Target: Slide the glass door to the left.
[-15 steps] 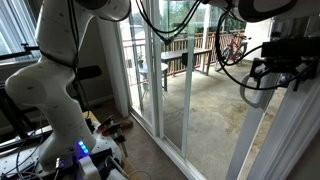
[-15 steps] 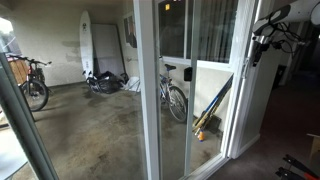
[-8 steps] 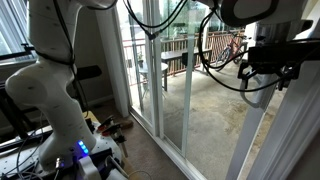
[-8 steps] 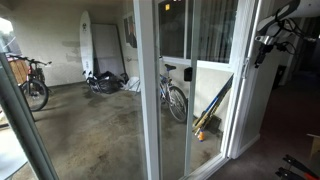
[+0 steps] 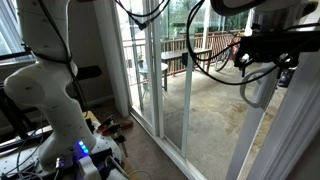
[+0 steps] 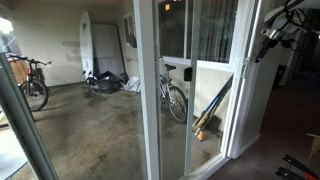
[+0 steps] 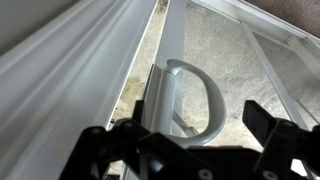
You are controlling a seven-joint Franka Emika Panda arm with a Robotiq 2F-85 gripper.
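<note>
Wrist view — end effector [image 7: 188, 137] spread wide, gripping nothing — straddles the handle [image 7: 218, 95] of the glass door [image 7: 172, 40].

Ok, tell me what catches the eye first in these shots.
In the wrist view the pale D-shaped handle on the door fills the middle, with the open gripper close before it, a dark finger on either side. In an exterior view the big white arm stands at left, indoors. Beyond the glass, a bike stands on the patio.

The glass door [image 7: 172, 35] has smooth white framing (handle [image 7: 217, 92] also white).
</note>
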